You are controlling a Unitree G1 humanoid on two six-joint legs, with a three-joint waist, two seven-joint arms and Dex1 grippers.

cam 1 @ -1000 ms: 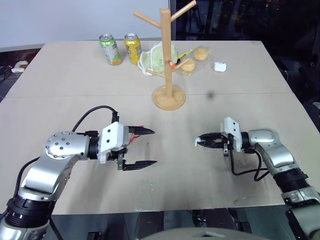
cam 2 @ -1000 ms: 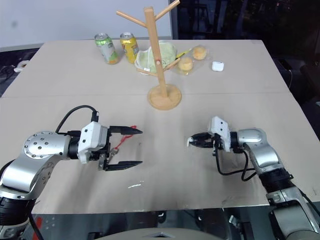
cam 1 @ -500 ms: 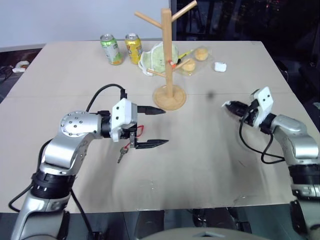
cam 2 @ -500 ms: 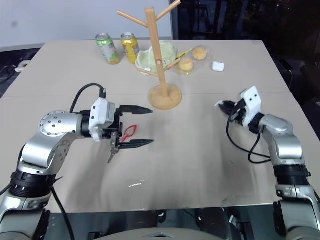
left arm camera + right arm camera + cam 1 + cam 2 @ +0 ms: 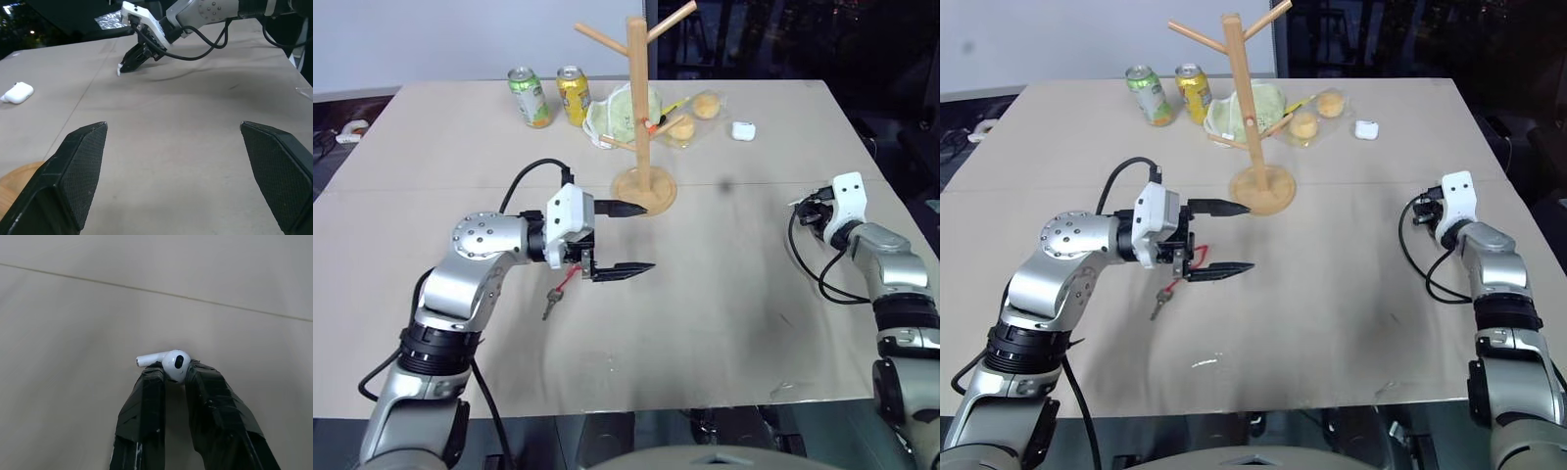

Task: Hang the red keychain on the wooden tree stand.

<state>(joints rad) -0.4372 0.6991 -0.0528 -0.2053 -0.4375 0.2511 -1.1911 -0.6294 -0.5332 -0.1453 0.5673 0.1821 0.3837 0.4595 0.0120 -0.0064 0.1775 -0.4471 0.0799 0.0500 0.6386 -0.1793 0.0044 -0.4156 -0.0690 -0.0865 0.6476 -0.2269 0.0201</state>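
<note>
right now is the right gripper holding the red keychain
No, the right gripper is shut on a white earbud, while the red keychain lies on the table beneath the left gripper.

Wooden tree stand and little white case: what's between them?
Round golden buns in clear wrapping lie between the wooden tree stand and small white case, in both eye views.

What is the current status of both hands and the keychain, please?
Left hand open wide, red keychain lying on the table beneath it. Right hand shut on a white earbud. Wooden tree stand close ahead of left hand, nothing between.
</note>
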